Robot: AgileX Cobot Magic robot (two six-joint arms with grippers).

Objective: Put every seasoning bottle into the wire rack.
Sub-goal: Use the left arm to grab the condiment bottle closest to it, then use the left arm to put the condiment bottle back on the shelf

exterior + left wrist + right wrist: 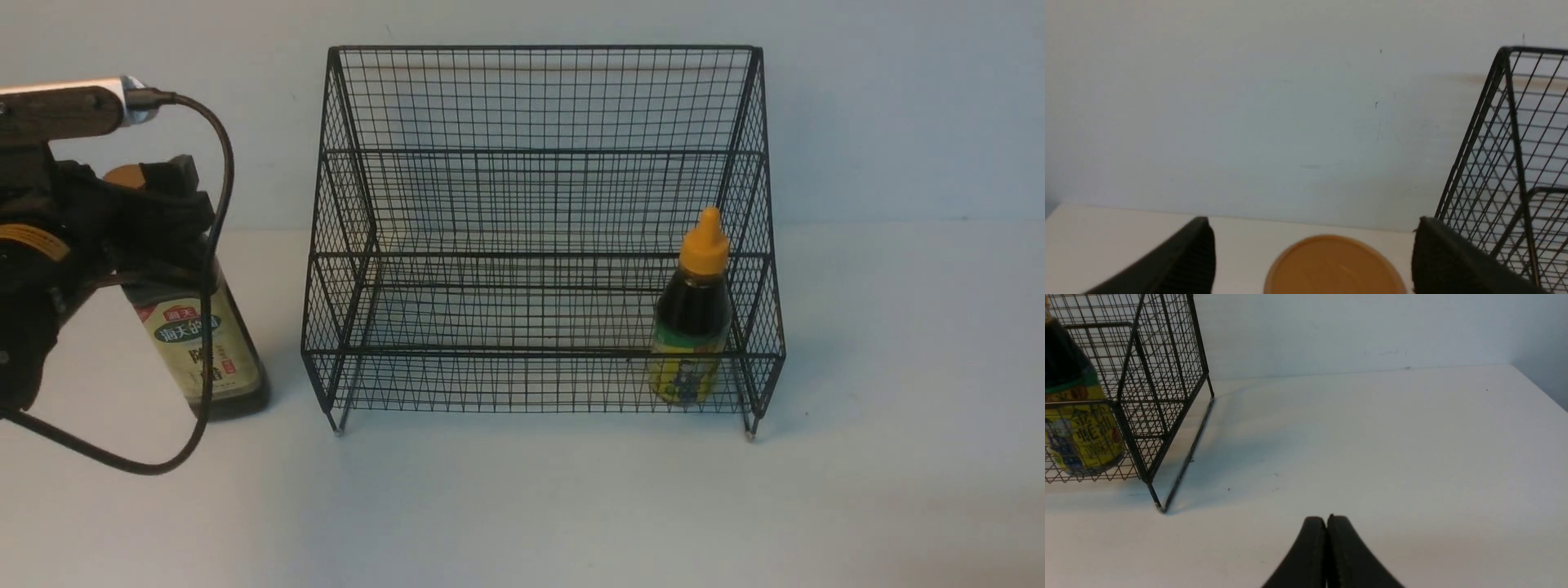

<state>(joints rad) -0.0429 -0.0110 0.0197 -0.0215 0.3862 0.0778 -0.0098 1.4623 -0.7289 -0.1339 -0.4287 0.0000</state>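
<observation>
The tall seasoning bottle (196, 347), dark with a beige label, stands on the table left of the wire rack (531, 151). My left gripper (151, 184) is at its top, open. In the left wrist view the gold cap (1333, 265) sits between the two fingers (1198, 255) of the left gripper (1312, 222) with a gap on each side. The short bottle (690, 327) with the orange nozzle stands in the rack's lower tier at the right end; its yellow label (1079, 433) shows through the mesh. My right gripper (1327, 518) is shut and empty, low over the table to the right of the rack (1147, 375).
The rack's left side (1506, 122) rises close to the left gripper's right finger. A black cable (208, 343) hangs in a loop in front of the tall bottle. A pale wall runs behind the table.
</observation>
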